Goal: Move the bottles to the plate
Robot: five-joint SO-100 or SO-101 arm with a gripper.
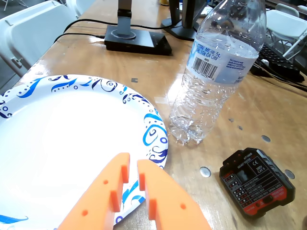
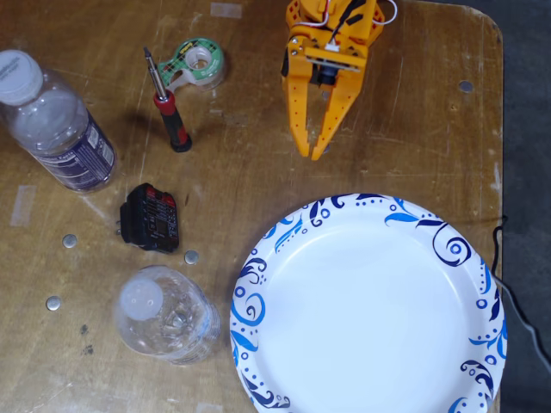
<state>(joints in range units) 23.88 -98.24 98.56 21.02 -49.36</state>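
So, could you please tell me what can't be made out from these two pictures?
- Small bottle: in the wrist view its cap is cut off by the top edge.
- Large bottle: absent from the wrist view; the fixed view's left edge clips it.
- Plate: cut off by the bottom edge in both views.
- Black tester: its print is too small to read.
- Pincer: looks closed and empty.

Fixed view: directly overhead, looking straight down on the desk (image 2: 405, 103). Wrist view: rides low behind the claw (image 1: 133, 167), facing obliquely forward, close to the surface. Shared: plate (image 2: 370, 301) rim (image 1: 156, 129), small bottle (image 1: 216, 72), black tester (image 2: 149, 217).
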